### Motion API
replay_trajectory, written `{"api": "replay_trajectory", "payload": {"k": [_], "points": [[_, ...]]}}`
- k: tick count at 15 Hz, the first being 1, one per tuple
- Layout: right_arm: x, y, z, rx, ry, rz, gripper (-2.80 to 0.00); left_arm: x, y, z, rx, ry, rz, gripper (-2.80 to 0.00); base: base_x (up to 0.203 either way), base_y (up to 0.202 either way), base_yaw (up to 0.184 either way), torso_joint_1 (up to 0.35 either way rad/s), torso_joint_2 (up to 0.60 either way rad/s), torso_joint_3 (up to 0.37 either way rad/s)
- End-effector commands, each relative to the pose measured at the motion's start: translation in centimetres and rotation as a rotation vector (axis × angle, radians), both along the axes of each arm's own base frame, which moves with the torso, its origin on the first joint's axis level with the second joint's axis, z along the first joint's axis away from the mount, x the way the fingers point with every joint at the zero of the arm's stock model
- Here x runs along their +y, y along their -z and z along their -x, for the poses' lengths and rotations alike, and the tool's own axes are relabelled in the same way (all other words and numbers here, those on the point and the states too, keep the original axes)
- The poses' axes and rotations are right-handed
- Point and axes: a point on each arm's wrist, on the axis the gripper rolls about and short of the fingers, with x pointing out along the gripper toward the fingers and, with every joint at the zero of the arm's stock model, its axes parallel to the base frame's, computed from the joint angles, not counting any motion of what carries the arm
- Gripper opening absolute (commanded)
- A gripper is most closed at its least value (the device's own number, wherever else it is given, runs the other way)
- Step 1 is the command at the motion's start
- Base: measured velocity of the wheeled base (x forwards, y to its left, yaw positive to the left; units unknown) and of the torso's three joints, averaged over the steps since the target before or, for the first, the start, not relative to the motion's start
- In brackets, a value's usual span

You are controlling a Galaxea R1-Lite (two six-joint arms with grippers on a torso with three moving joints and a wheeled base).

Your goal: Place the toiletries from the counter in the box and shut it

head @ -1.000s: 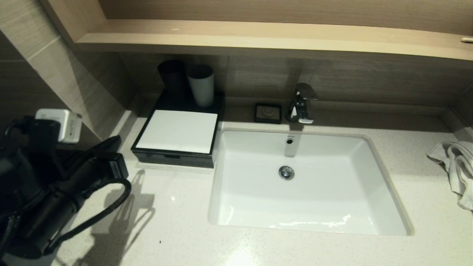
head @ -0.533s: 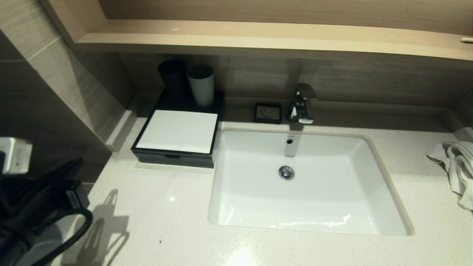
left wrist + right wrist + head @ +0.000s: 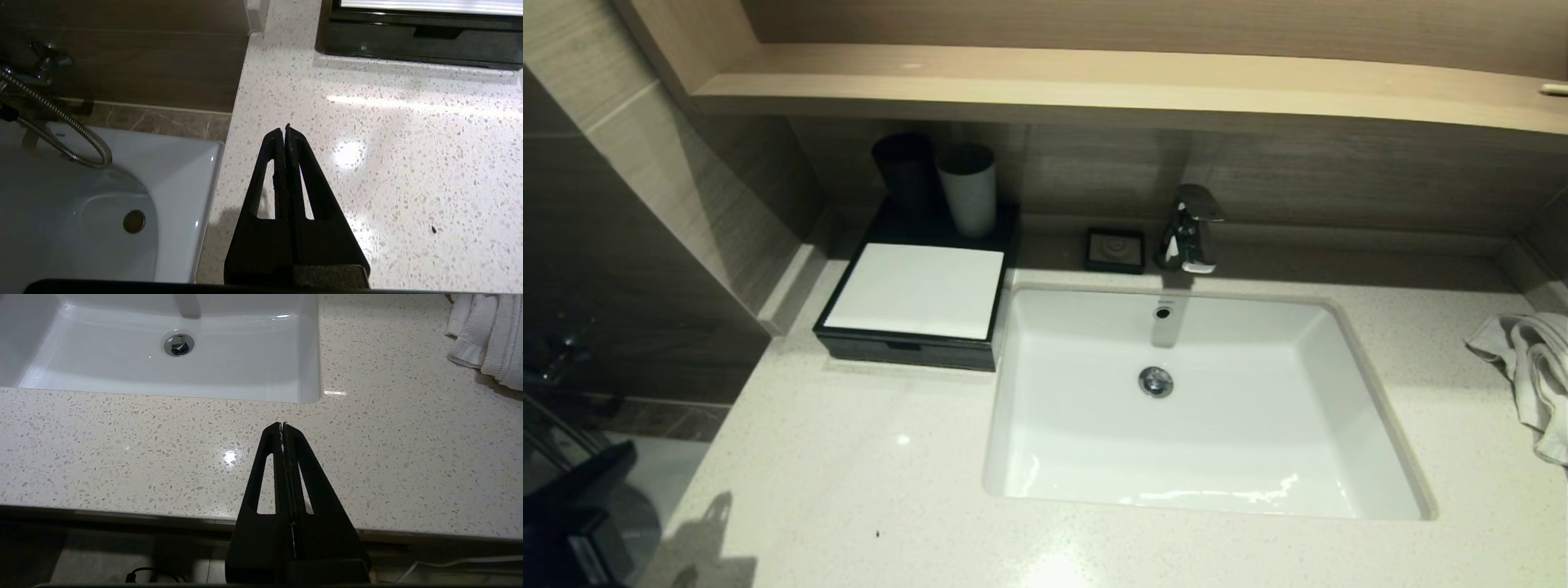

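The black box (image 3: 913,346) with its white top panel stands at the back left of the cream speckled counter (image 3: 849,482), its front drawer pushed in; the drawer front (image 3: 425,38) also shows in the left wrist view. No toiletries show in any view. My left gripper (image 3: 284,130) is shut and empty, held over the counter's left front edge, well short of the box. My right gripper (image 3: 282,426) is shut and empty, hanging at the counter's front edge in front of the sink. In the head view only a dark piece of the left arm (image 3: 572,523) shows at the bottom left corner.
A white sink basin (image 3: 1201,408) fills the middle of the counter, with a chrome tap (image 3: 1188,229) and a small black square dish (image 3: 1115,249) behind it. Two cups (image 3: 968,189) stand on the back of the box. A white towel (image 3: 1527,376) lies at the right. A bathtub (image 3: 81,212) is left of the counter.
The left arm has drawn back and down toward the bottom left corner of the head view, away from the box. Nothing on the counter has moved.
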Motion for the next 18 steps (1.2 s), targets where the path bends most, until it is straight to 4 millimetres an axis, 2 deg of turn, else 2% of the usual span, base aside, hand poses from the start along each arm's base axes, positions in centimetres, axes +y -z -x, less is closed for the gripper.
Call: {"api": "replay_trajectory", "payload": {"k": [1,5,10,18], "points": [[0.0,0.0,0.0,0.0,0.0,0.0,-2.8,0.6,-0.1,2.2,-0.04,-0.003,0.017,-2.8,0.0,0.0,0.0,0.0,0.0,0.0],[0.0,0.0,0.0,0.0,0.0,0.0,-2.8,1.0,0.4,3.7,-0.039,-0.002,0.019,-2.8,0.0,0.0,0.0,0.0,0.0,0.0],[0.0,0.0,0.0,0.0,0.0,0.0,-2.8,1.5,-0.2,5.3,-0.065,0.0,0.019,-2.8,0.0,0.0,0.0,0.0,0.0,0.0],[0.0,0.0,0.0,0.0,0.0,0.0,-2.8,1.7,0.9,7.9,-0.136,-0.015,0.038,-2.8,0.0,0.0,0.0,0.0,0.0,0.0]]}}
